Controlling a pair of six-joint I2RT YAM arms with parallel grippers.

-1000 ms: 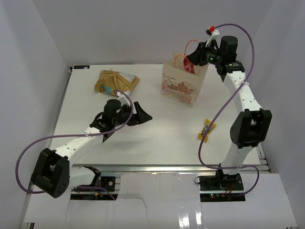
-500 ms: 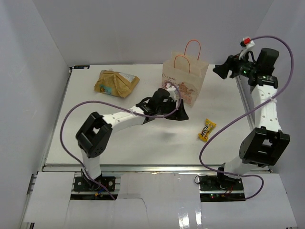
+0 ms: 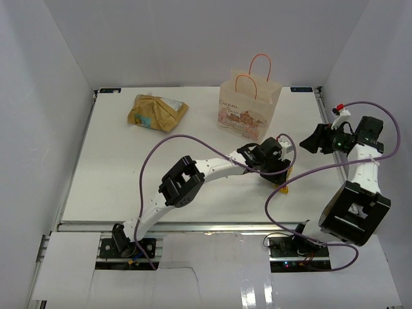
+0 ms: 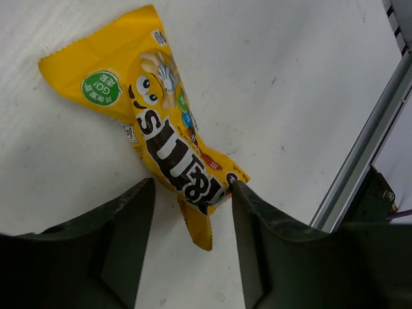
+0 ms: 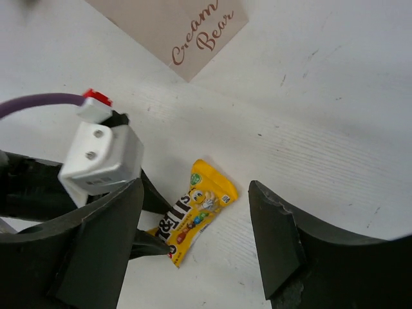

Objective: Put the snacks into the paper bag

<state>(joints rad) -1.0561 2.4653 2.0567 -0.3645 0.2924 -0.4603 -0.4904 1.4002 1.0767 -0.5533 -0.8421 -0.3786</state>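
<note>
As the left gripper (image 4: 192,193) straddles the yellow packet (image 4: 154,122), jaws unclenched, pinching probably comes next; the right gripper (image 3: 315,139) gapes empty.

Your two arms: white links, black joints, purple cables.
On the left arm (image 3: 215,165) and the right arm (image 3: 365,168), white tubes join boxy black housings (image 3: 183,183), and you see a thin purple cable (image 3: 152,154) looping beside each. The fingers (image 4: 125,238) are dark matte wedges. A white plug (image 5: 100,153) with two screws and a red tip shows at the left of the right wrist view.
</note>
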